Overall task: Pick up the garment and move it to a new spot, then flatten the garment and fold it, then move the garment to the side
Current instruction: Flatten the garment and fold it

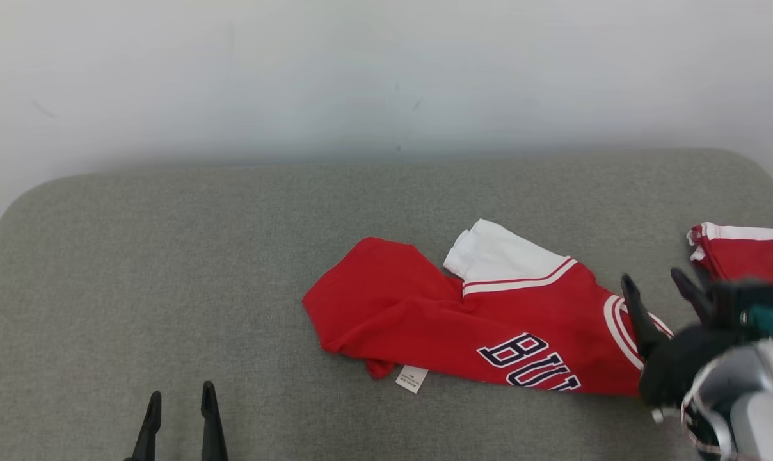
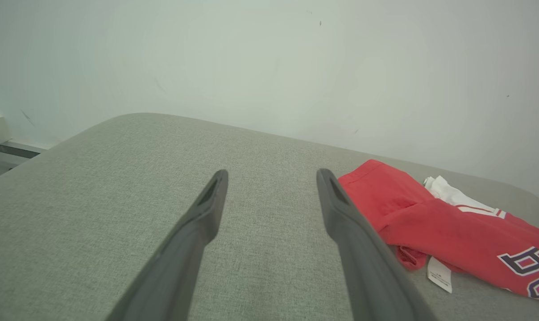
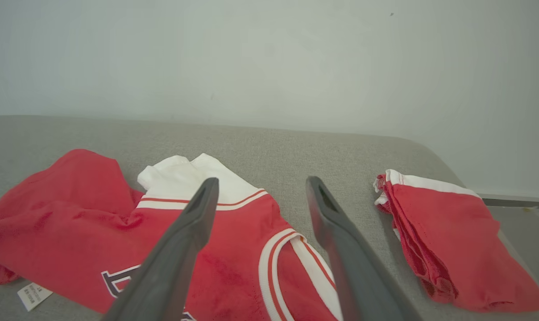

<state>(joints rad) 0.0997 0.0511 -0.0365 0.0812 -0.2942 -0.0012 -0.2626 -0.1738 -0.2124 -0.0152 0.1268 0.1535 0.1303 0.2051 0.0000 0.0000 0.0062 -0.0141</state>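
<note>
A red shirt point(image 1: 450, 320) lies rumpled on the tabletop point(image 1: 169, 256). The right claw point(image 1: 651, 276) hangs spread over its collar; the left claw point(image 1: 180, 390), also spread, is well apart.

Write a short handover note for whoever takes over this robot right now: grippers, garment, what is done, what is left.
Left gripper: open, empty, above the bare grey cushion, left of the red jersey.
Right gripper: open, nothing gripped, over the red jersey's right end.
Red jersey: crumpled on the cushion, white sleeve at the far side, label at its near edge.
A second red garment lies folded at the cushion's right end.
Done: nothing on the crumpled jersey yet.
Left: pick up, move, flatten, fold, set aside.
</note>
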